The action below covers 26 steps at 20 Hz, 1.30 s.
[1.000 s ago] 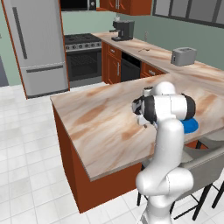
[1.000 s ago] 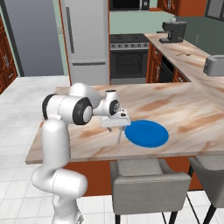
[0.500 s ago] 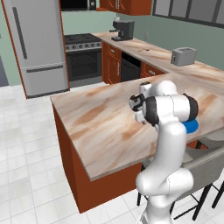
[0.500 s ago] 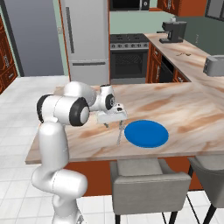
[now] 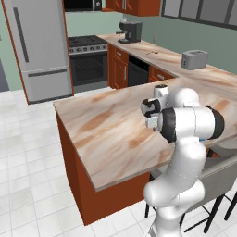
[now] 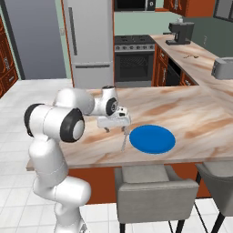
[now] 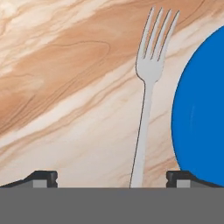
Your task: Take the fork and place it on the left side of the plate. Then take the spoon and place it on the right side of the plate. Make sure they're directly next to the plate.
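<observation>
Marble counter [image 6: 191, 113]: fork [image 7: 148, 100] flat just left of blue plate [image 6: 152, 139]; claw [image 7: 111, 177] spread wide, holding nothing.

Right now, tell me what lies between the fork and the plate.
Nothing: in the hand view only a narrow strip of bare marbled counter separates the fork from the blue plate; they lie side by side, not touching.

Kitchen: fridge [image 5: 39, 46]; stove [image 5: 88, 62]; marble counter [image 5: 106, 129]
</observation>
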### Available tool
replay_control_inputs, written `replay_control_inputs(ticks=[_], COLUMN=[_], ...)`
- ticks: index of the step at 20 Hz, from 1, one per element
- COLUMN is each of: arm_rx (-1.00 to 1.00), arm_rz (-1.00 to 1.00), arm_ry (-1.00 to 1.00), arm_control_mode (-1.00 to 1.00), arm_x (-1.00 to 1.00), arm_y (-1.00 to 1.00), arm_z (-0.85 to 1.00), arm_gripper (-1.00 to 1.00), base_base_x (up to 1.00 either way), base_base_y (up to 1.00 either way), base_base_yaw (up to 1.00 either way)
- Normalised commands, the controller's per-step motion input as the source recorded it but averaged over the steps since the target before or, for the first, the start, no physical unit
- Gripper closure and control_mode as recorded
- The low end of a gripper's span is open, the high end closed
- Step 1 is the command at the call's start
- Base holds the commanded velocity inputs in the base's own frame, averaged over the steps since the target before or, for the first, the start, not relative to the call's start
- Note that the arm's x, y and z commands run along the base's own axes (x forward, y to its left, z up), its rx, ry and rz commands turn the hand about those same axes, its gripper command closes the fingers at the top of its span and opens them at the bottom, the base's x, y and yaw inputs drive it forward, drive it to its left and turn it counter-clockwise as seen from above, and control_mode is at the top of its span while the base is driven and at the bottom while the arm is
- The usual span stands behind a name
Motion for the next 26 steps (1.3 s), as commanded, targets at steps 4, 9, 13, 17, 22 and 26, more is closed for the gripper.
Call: replay_control_inputs(ticks=[4, 9, 13, 17, 22, 26], arm_rx=[0.08, 0.08, 0.06, 0.0, 0.0, 0.0], arm_rz=[-0.22, -0.21, -0.17, -0.09, -0.03, 0.0], arm_ry=[-0.16, -0.02, 0.0, 0.0, 0.01, 0.0], arm_control_mode=[-1.0, -1.0, -1.0, -1.0, -1.0, -1.0], arm_x=[-0.68, -0.59, -0.52, -0.49, -0.29, -0.35], arm_y=[0.08, 0.09, 0.16, 0.19, 0.21, 0.16], arm_z=[0.25, 0.31, 0.34, 0.36, 0.45, 0.34], arm_gripper=[-1.0, -1.0, -1.0, -1.0, -1.0, -1.0], base_base_x=[0.0, 0.0, 0.0, 0.0, 0.0, 0.0], base_base_y=[0.0, 0.0, 0.0, 0.0, 0.0, 0.0], base_base_yaw=[0.0, 0.0, 0.0, 0.0, 0.0, 0.0])
